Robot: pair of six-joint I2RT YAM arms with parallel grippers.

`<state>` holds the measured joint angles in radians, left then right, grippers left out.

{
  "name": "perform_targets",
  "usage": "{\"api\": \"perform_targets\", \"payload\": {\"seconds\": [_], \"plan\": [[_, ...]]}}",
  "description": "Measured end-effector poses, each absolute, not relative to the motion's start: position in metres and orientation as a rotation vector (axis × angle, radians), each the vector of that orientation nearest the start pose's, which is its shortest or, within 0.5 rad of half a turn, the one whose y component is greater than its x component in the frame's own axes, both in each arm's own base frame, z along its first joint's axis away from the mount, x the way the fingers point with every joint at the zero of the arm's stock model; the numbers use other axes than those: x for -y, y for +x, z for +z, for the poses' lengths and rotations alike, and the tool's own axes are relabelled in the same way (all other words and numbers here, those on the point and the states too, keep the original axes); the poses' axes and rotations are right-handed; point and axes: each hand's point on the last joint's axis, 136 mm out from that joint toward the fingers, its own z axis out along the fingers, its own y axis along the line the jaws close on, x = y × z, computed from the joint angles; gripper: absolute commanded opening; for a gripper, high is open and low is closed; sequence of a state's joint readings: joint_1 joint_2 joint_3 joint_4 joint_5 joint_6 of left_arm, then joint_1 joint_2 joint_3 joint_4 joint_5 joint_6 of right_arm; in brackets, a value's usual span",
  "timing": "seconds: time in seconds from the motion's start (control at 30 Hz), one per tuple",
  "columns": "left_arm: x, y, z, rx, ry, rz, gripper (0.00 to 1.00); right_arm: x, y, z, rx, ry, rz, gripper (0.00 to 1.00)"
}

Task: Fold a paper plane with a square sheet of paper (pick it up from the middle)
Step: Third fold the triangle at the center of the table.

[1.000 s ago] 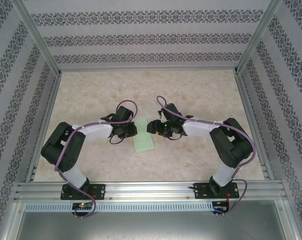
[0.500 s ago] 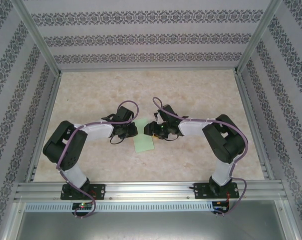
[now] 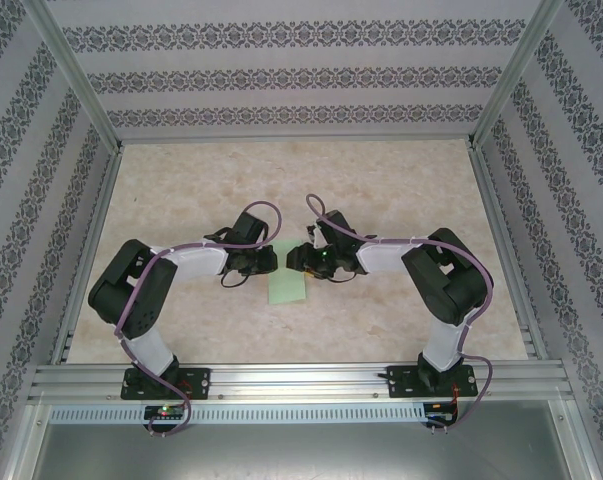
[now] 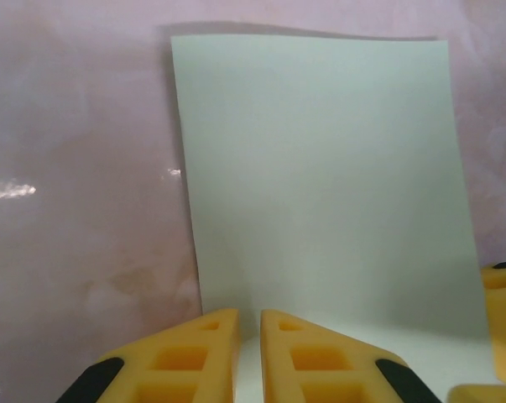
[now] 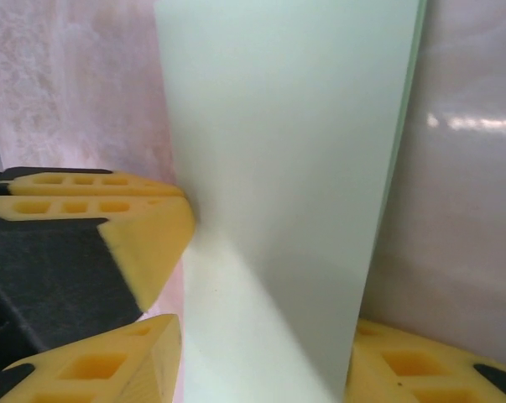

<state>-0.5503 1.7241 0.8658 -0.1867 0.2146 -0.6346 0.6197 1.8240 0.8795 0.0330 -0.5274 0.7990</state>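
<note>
The paper, thin, matte, pale green and straight-edged, lies on the mottled beige table. At the paper's near edge, the left wrist view shows the left gripper, its yellow jaws all but closed, though whether they grip anything is unclear. The right gripper stands half open astride the paper, nearer the left gripper than a second ago.

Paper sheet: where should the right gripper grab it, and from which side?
Probably the middle of the paper sheet's long right edge, approached from the right. It is thin, so only an edge gives purchase; the open right gripper sits there.
</note>
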Motion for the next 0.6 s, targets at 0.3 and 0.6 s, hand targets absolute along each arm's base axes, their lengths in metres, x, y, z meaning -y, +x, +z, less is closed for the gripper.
{"api": "perform_targets", "payload": {"seconds": [0.3,0.6], "plan": [[0.24,0.313,0.019,-2.735,0.026,-0.688,0.17,-0.302,0.293,0.027,-2.747,0.062,1.17,0.33],[0.241,0.311,0.033,-2.708,0.078,-0.698,0.32,-0.301,0.292,0.026,-2.751,0.084,1.172,0.17]]}}
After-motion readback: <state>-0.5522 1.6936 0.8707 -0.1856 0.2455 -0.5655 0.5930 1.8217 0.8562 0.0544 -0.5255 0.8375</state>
